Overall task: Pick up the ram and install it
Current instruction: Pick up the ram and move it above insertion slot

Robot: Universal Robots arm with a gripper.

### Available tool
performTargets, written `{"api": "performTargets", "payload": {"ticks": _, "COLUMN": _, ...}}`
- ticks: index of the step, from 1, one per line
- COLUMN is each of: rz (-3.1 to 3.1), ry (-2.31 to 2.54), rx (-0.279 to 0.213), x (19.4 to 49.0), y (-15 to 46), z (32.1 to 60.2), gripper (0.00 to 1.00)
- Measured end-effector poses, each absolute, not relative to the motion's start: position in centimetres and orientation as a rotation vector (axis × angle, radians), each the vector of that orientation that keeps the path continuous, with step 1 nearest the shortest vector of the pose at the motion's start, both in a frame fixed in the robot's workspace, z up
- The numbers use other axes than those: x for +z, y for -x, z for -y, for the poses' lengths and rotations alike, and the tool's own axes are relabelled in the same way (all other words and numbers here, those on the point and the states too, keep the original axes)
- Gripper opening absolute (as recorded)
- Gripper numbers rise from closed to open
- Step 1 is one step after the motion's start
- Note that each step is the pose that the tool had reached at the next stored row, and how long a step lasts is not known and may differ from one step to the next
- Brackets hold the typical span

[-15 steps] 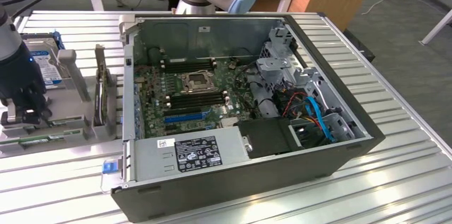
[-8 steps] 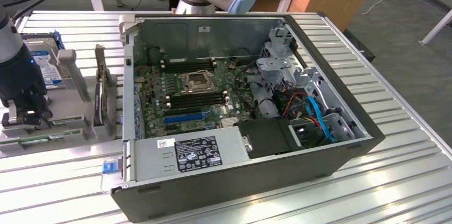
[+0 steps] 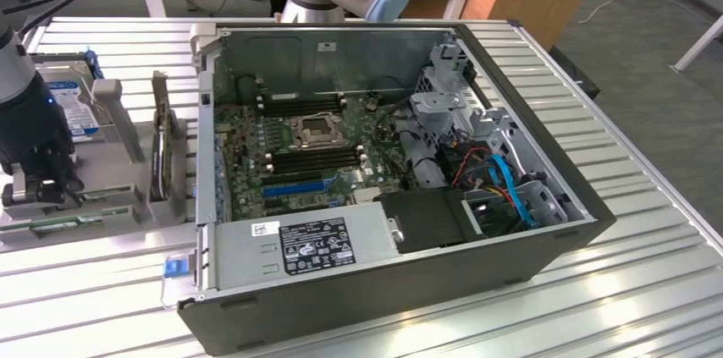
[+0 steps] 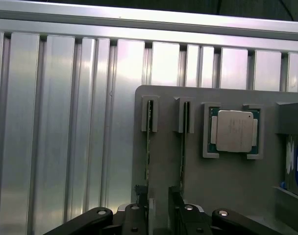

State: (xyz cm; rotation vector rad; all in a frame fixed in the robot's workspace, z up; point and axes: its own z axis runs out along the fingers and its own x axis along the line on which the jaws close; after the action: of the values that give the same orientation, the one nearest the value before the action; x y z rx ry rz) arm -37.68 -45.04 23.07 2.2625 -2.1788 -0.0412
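Two rams stand on edge in slots of a grey holder (image 4: 208,186): the ram (image 4: 148,147) closest to my fingers, and a second stick (image 4: 183,147) beside it. My gripper (image 4: 160,205) hangs low over the near ends of both sticks. Its fingers are open by a narrow gap, and one fingertip (image 4: 141,198) touches or nearly touches the first ram's edge. Nothing shows between the fingers. In the exterior view the gripper (image 3: 40,193) sits at the left over the holder, above a green board edge (image 3: 51,224).
A square silver processor (image 4: 233,130) lies in the holder beside the sticks, with a hard drive (image 4: 297,166) past it. The open computer case (image 3: 543,172) holds the motherboard with black memory slots (image 3: 317,157) and a processor socket (image 3: 317,131). Ribbed metal table (image 4: 51,147) surrounds everything.
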Motion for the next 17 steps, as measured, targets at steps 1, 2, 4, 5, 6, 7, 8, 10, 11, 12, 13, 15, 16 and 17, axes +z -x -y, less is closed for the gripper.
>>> {"api": "performTargets", "payload": {"ticks": 1, "rz": 2.179, "ry": -2.262, "rx": -0.041, "x": 23.07, "y": 37.68, "z": 45.12, "gripper": 0.31}}
{"api": "performTargets", "payload": {"ticks": 2, "rz": 2.179, "ry": -2.262, "rx": -0.041, "x": 23.07, "y": 37.68, "z": 45.22, "gripper": 0.31}}
{"api": "performTargets", "payload": {"ticks": 4, "rz": 2.179, "ry": -2.263, "rx": -0.041, "x": 23.07, "y": 37.68, "z": 45.38, "gripper": 0.31}}
{"api": "performTargets", "payload": {"ticks": 5, "rz": 2.179, "ry": -2.262, "rx": -0.041, "x": 23.07, "y": 37.68, "z": 45.44, "gripper": 0.31}}
{"api": "performTargets", "payload": {"ticks": 6, "rz": 2.179, "ry": -2.262, "rx": -0.041, "x": 23.07, "y": 37.68, "z": 45.45, "gripper": 0.31}}
{"api": "performTargets", "payload": {"ticks": 7, "rz": 2.179, "ry": -2.262, "rx": -0.041, "x": 23.08, "y": 37.68, "z": 45.45, "gripper": 0.31}}
{"api": "performTargets", "payload": {"ticks": 8, "rz": 2.179, "ry": -2.262, "rx": -0.041, "x": 23.07, "y": 37.68, "z": 45.45, "gripper": 0.31}}
{"api": "performTargets", "payload": {"ticks": 10, "rz": 2.179, "ry": -2.263, "rx": -0.041, "x": 23.07, "y": 37.68, "z": 45.46, "gripper": 0.31}}
{"api": "performTargets", "payload": {"ticks": 11, "rz": 2.179, "ry": -2.263, "rx": -0.041, "x": 23.02, "y": 37.68, "z": 45.46, "gripper": 0.31}}
{"api": "performTargets", "payload": {"ticks": 12, "rz": 2.179, "ry": -2.263, "rx": -0.041, "x": 22.93, "y": 37.68, "z": 45.47, "gripper": 0.31}}
{"api": "performTargets", "payload": {"ticks": 13, "rz": 2.179, "ry": -2.263, "rx": -0.042, "x": 22.84, "y": 37.68, "z": 45.47, "gripper": 0.31}}
{"api": "performTargets", "payload": {"ticks": 15, "rz": 2.179, "ry": -2.263, "rx": -0.042, "x": 22.65, "y": 37.68, "z": 45.48, "gripper": 0.31}}
{"api": "performTargets", "payload": {"ticks": 16, "rz": 2.179, "ry": -2.263, "rx": -0.042, "x": 22.55, "y": 37.68, "z": 45.49, "gripper": 0.31}}
{"api": "performTargets", "payload": {"ticks": 17, "rz": 2.179, "ry": -2.263, "rx": -0.042, "x": 22.45, "y": 37.68, "z": 45.49, "gripper": 0.31}}
